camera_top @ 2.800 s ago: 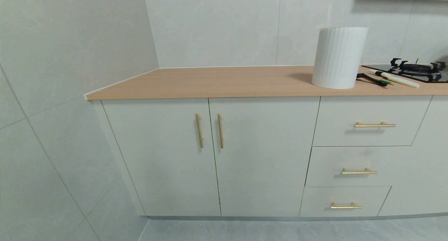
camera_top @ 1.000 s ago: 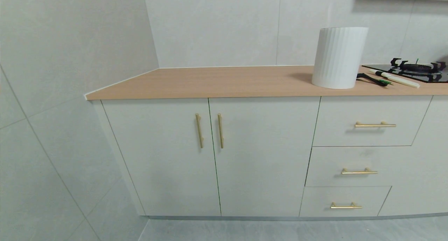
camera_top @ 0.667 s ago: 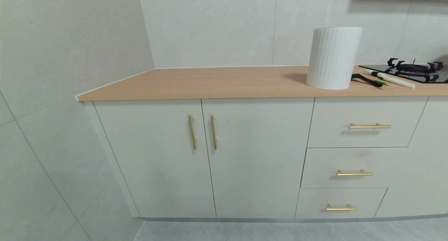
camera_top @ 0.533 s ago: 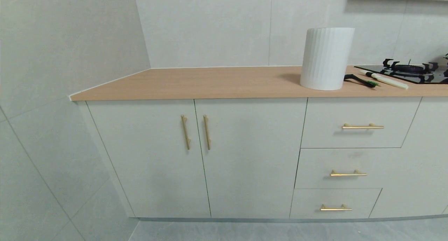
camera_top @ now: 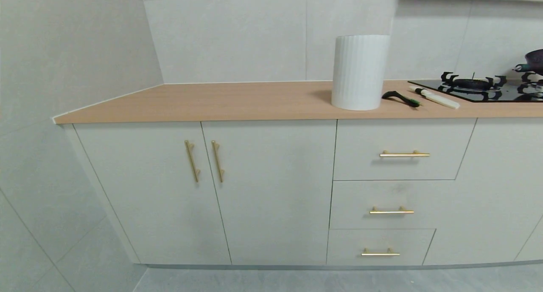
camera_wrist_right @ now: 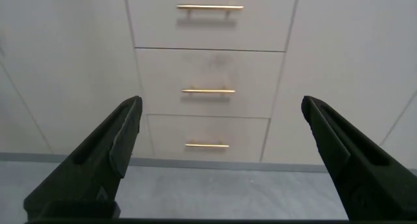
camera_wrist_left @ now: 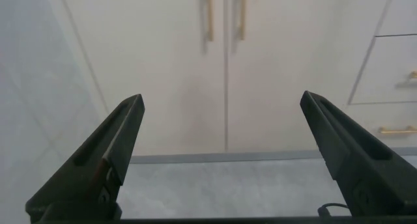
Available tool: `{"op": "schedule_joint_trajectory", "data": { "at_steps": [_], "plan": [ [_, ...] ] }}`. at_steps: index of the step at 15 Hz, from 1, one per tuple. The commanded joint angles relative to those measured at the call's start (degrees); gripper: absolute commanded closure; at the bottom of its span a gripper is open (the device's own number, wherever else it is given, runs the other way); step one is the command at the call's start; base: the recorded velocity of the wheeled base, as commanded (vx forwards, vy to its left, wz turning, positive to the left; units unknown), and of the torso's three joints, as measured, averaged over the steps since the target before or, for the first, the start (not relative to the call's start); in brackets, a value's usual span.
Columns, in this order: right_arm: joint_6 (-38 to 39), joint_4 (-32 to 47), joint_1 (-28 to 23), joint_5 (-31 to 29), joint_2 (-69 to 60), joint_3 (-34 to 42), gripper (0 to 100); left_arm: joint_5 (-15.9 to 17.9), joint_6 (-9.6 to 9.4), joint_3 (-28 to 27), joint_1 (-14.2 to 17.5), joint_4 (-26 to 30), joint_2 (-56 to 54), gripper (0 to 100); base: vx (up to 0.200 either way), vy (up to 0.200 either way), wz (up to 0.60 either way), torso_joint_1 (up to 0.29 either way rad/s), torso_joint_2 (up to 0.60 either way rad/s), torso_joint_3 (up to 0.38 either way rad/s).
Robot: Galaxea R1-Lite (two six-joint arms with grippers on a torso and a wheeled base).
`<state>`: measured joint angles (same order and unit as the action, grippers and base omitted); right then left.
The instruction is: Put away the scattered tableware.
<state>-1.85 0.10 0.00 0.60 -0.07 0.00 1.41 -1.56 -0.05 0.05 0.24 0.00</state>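
Camera swung right; black utensil (camera_top: 401, 98), white utensil (camera_top: 437, 98) lie slanting rightward.

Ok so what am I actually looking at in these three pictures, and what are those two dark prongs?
It's a two-armed robot in a kitchen. The wide picture comes from its head camera: a light wooden countertop carries a tall white ribbed container, a black-handled utensil with a green tip, a cream-coloured utensil and a black gas hob. The other two come from wrist cameras. The dark prongs are the left arm's fingers, facing white cabinet doors, and the right arm's fingers, facing white drawers. Both pairs are open and hold nothing.
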Motion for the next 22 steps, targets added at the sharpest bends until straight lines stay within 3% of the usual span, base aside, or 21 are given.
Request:
{"op": "schedule_joint_trajectory", "data": {
  "at_steps": [1, 4, 8, 11, 20, 22],
  "plan": [
    [0.01, -0.01, 0.0, 0.02, 0.07, 0.0, 0, -0.01, -0.02, 0.05, 0.04, 0.02, 0.0, 0, 0.0, -0.2, 0.0, 0.002, 0.01, 0.002],
    [0.01, -0.01, 0.0, 0.02, 0.07, 0.0, 0, -0.01, 0.15, -0.04, 0.04, -0.07, 0.0, 0, 0.0, -0.2, 0.0, 0.005, 0.0, 0.004],
    [0.01, -0.01, 0.0, 0.02, 0.07, 0.0, 0, -0.01, 0.33, -0.04, 0.04, -0.07, 0.0, 0, 0.0, 0.0, 0.0, 0.0, 0.0, 0.0],
    [0.01, -0.01, 0.0, 0.02, 0.07, 0.0, 0, -0.01, 0.77, -0.04, 0.04, -0.07, 0.0, 0, 0.2, 0.0, 0.0, 0.002, 0.0, 0.004],
    [-0.43, -0.45, 0.0, 0.11, 0.07, -0.09, 0, -0.1, 0.95, -0.04, 0.04, -0.07, 0.0, 0, 0.0, 0.0, 0.0, 0.0, 0.0, 0.0],
    [0.1, -1.42, 0.26, 1.69, 0.78, -5.62, 0, -0.1, 0.95, -0.04, 0.04, -0.07, 0.0, 0, 0.0, 0.0, 0.0, 0.0, 0.0, 0.0]
  ]
}}
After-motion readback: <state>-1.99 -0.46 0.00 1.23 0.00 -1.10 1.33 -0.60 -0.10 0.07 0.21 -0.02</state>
